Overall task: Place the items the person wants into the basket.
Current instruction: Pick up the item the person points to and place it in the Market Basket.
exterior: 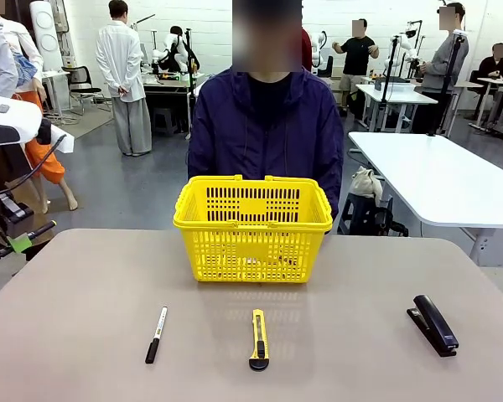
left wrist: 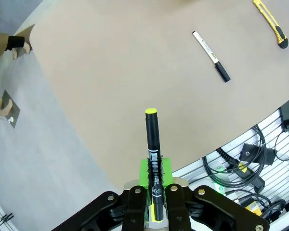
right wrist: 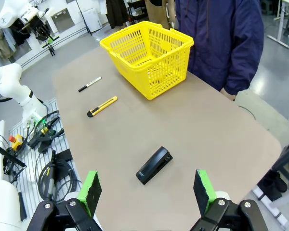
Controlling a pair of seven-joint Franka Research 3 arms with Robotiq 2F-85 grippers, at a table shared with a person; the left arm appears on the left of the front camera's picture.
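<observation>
The left pincer (left wrist: 154, 166) is gripping a thin black pen (left wrist: 151, 127) with a yellow tip, clenched on its lower end so the tip is pointing out over the near left edge of the desk (exterior: 84, 293). It is hanging well apart from the yellow basket (exterior: 252, 228), which is sitting at the far middle of the desk, just in front of the person (exterior: 264, 126) in the dark jacket. A white marker (exterior: 157, 334) with a black cap is lying untouched on the near left of the desk, with a yellow-and-black utility knife (exterior: 259, 339) beside it at the centre and a black stapler (exterior: 432, 324) resting off to the right. The right pincer (right wrist: 147, 190) is hovering high above the stapler's end of the desk, its jaws spread wide and carrying nothing. Whatever is lying inside the basket is not showing clearly through the lattice. By the look of it, the job is running partway: the pen is picked up but not yet delivered, and the marker is waiting its turn.
</observation>
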